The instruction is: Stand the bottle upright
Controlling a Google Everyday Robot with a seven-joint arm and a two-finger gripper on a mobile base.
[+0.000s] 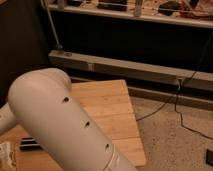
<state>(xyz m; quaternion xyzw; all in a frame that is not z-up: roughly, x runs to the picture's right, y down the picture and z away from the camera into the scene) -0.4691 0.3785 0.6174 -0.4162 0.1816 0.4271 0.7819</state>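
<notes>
Most of the near-left part of the scene is filled by the robot's white arm (65,125), a thick rounded shell with a row of small dark holes, which slants from the left edge down to the near edge. The gripper is out of sight, somewhere outside what the camera takes in, so I cannot tell whether it is released or clenched.

The arm crosses over a wooden table (112,107). The table's far edge and its right edge are both in plain sight, and they meet at a far right corner just in front of the grey metal beam (125,67). The near right corner shows low down, close beside the arm. Bare wood lies along the far and right side of the tabletop, between the arm and those two edges.

At the near left, in the narrow strip of table left showing beside the arm, lies a black striped bar (31,145). Just to its left, cut by the edge of the view, is a pale thing with dark print that seems to be the bottle (6,155); its pose is hard to make out.

Right of the table is speckled floor (175,145), crossed by a dark cable (180,100) that runs down from the beam. A small dark object (210,157) sits at the near right edge. Beyond the beam stands a dark panel under a cluttered shelf (125,12).
</notes>
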